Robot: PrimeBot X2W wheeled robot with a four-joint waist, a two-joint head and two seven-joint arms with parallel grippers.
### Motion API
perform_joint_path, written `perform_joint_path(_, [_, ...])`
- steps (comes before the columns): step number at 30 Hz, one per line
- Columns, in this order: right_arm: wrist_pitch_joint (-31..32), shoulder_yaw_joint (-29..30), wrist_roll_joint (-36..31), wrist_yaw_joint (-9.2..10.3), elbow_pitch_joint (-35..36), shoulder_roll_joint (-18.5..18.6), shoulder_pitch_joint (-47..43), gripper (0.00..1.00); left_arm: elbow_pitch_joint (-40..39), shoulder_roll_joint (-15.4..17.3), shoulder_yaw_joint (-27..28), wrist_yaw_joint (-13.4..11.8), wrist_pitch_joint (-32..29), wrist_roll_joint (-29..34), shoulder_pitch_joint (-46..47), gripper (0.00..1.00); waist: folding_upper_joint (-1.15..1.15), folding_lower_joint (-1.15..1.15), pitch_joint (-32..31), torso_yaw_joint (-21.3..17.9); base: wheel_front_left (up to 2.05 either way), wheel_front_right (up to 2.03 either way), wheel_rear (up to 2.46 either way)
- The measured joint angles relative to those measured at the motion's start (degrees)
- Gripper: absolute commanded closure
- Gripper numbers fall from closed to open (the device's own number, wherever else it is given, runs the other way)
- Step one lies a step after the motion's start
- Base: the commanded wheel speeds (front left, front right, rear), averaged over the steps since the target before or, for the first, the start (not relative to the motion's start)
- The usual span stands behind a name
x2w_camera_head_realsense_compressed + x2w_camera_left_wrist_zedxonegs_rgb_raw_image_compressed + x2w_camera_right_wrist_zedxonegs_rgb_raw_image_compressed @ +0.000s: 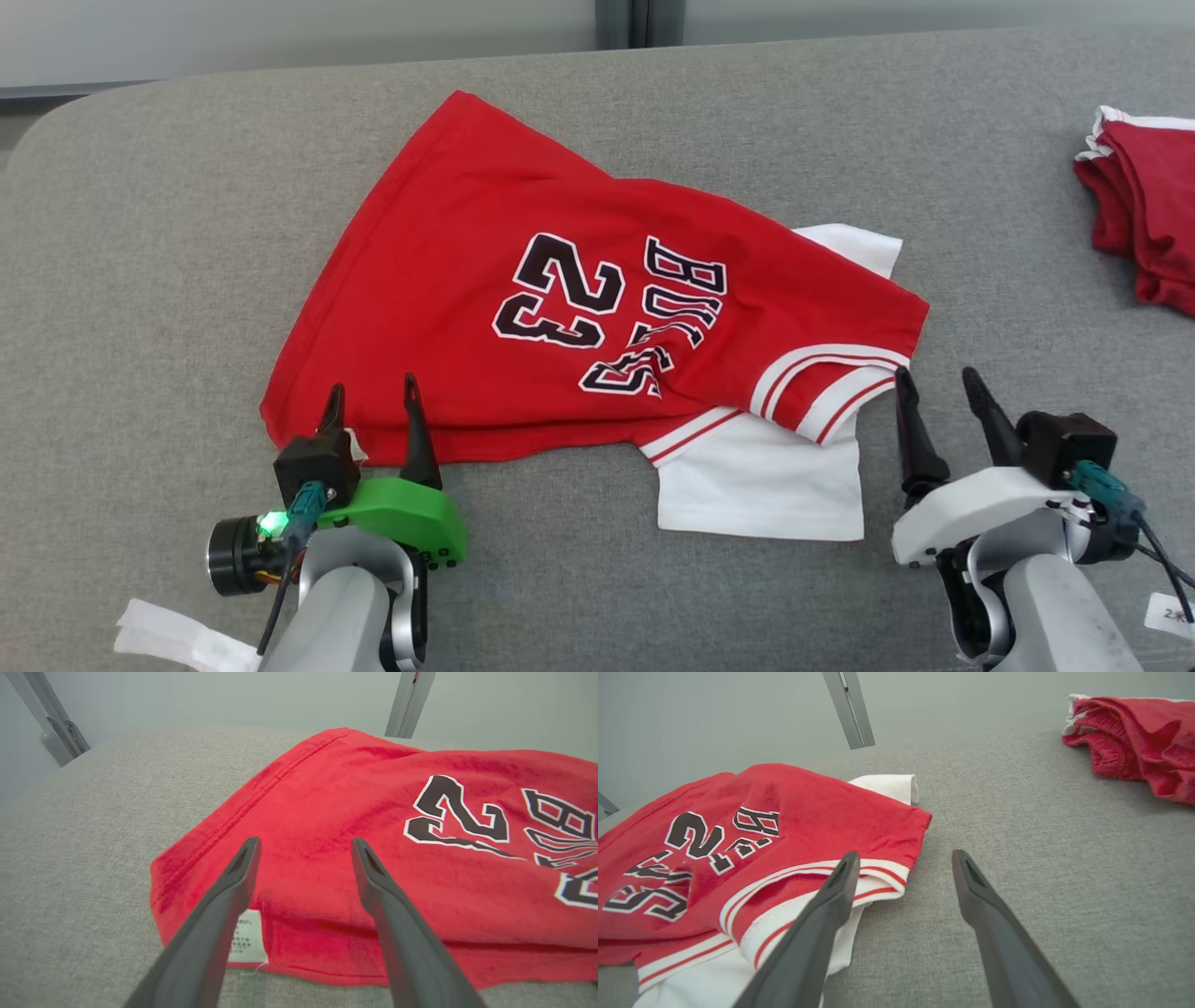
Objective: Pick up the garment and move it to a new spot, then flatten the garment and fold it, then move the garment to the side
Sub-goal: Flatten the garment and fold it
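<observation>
- You are looking at a table (140,233) covered in grey cloth, which is running from edge to edge across the head view.
- The red jersey (448,280) is lying in the middle of the table. Its black "23" and lettering are facing up and its body is stretching toward the far left. A white sleeve (756,495) is sticking out from under it at the near right.
- A heap of red and white cloth (1144,215) is sitting at the far right edge of the table, well apart from the jersey.
- Your left tool (372,385) is standing open, with its two fingers spread over the near left corner of the jersey and gripping nothing.
- Your right tool (936,373) is also standing open and empty. One finger is showing in front of the jersey's striped trim (822,373) and the other is hanging over bare table.
- A small white care label (247,938) is peeking out at the jersey's near left corner, partly hidden behind a finger of the left tool.
</observation>
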State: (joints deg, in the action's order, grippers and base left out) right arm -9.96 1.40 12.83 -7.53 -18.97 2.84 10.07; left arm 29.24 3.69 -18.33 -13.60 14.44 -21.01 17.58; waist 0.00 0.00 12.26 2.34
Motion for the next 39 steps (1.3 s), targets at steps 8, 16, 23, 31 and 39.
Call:
perform_joint_path(8, [6.78, -3.69, 0.98, 0.00, -1.79, -0.07, 0.77, 0.00, -4.49, -0.11, 0.71, -0.37, 0.34, -0.04, -1.20, 0.00, 0.00, 0.00, 0.02, 2.39, 0.00, 0.00, 0.00])
perform_joint_path(16, [6.68, 4.70, -0.34, 0.00, -2.52, 0.04, 1.33, 0.00, -9.12, -0.12, 0.46, -0.79, 0.52, 0.48, -3.22, 0.00, 0.00, 0.00, -0.33, 5.53, 0.00, 0.00, 0.00])
perform_joint_path(23, [8.15, 7.37, -2.46, 0.01, -7.08, -0.02, 6.08, 0.00, -10.59, 0.29, 0.19, -1.08, 0.58, 0.58, -3.99, 0.00, 0.00, 0.00, 0.04, 6.90, 0.00, 0.00, 0.00])
perform_joint_path(31, [9.15, 8.28, -3.31, 0.00, -14.02, 1.61, 11.39, 0.88, -11.02, 0.59, -0.21, -1.31, 0.31, 0.58, -4.10, 0.00, 0.00, 0.00, 0.23, 7.95, 0.00, 0.00, 0.00])
perform_joint_path(39, [7.81, 5.92, -4.78, 0.00, -15.05, 5.54, 16.05, 1.00, -12.41, 1.04, 0.66, -2.05, 0.31, 0.07, -4.97, 0.00, 0.00, 0.00, 0.00, 8.01, 0.00, 0.00, 0.00])
